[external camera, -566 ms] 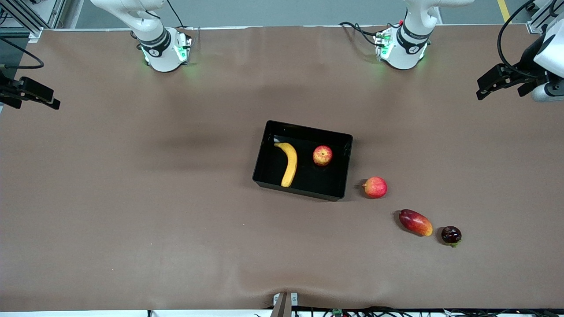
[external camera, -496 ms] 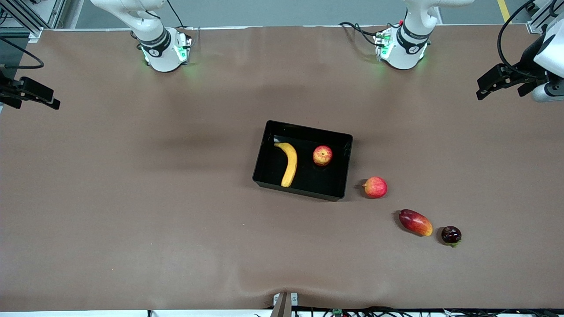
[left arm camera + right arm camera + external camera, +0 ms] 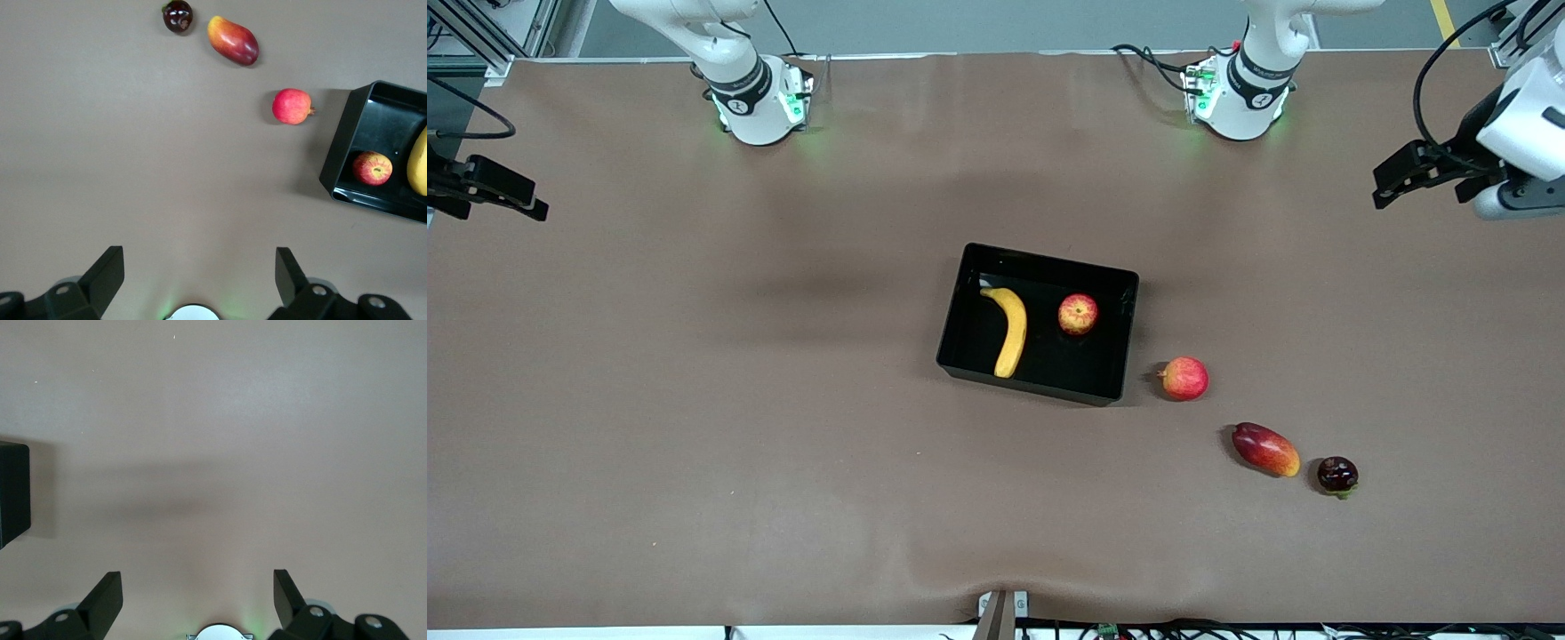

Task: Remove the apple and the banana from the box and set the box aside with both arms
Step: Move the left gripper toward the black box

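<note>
The black box [image 3: 1032, 385] sits mid-table. Inside it lie the yellow banana [image 3: 1009, 331] and the red-and-yellow apple [image 3: 1078, 314], apart from each other. My left gripper [image 3: 1380, 188] hangs open and empty over bare table at the left arm's end. Its wrist view shows its open gripper [image 3: 200, 267], the box [image 3: 347, 140], the apple [image 3: 372, 167] and part of the banana [image 3: 419, 162]. My right gripper [image 3: 507, 197] hangs open and empty over the table edge at the right arm's end. Its wrist view shows the open gripper [image 3: 198, 587] and a corner of the box [image 3: 13, 490].
A pinkish-red round fruit [image 3: 1184, 378] lies beside the box toward the left arm's end. A red-orange mango [image 3: 1265, 449] and a small dark fruit [image 3: 1337, 475] lie nearer to the front camera. All three show in the left wrist view: round fruit [image 3: 291, 107], mango [image 3: 233, 40], dark fruit [image 3: 177, 16].
My left gripper has shifted slightly toward the middle of the table. The right arm, the box and the fruits have not moved.
</note>
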Robot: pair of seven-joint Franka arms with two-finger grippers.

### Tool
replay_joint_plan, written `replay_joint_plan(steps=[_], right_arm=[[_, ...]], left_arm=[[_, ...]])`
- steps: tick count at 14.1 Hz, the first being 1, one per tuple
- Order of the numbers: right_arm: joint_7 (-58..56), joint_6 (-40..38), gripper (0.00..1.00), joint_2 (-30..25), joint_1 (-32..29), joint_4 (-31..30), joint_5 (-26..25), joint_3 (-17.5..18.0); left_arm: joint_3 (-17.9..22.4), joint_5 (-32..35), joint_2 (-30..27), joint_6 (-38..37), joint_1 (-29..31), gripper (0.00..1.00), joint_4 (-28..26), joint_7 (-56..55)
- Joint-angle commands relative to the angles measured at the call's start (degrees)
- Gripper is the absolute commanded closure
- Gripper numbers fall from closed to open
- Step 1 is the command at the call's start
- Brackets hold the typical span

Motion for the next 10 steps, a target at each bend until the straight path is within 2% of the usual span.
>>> replay_joint_plan(steps=[1,4,6,10], right_arm=[[-0.6,-0.4,0.00,-0.1,-0.6,0.6,-0.7,0.6],[-0.6,-0.3,0.00,0.0,-0.5,0.6,-0.7,0.6],[-0.6,-0.3,0.00,0.1,-0.4,0.6,-0.7,0.6],[-0.5,0.0,0.00,0.6,-0.2,0.6,-0.4,0.6]], left_arm=[[-3.1,-0.9,3.6,-0.4,-0.3,0.00,2.1,-1.5],[-9.5,-0.6,8.5,4.3,-0.3,0.00,2.0,-7.7],[-14.1,0.2,12.7,8.2,-1.0,0.00,1.8,-15.8],[-15.1,2.9,21.7,18.0,-7.1,0.00,1.3,-30.8]])
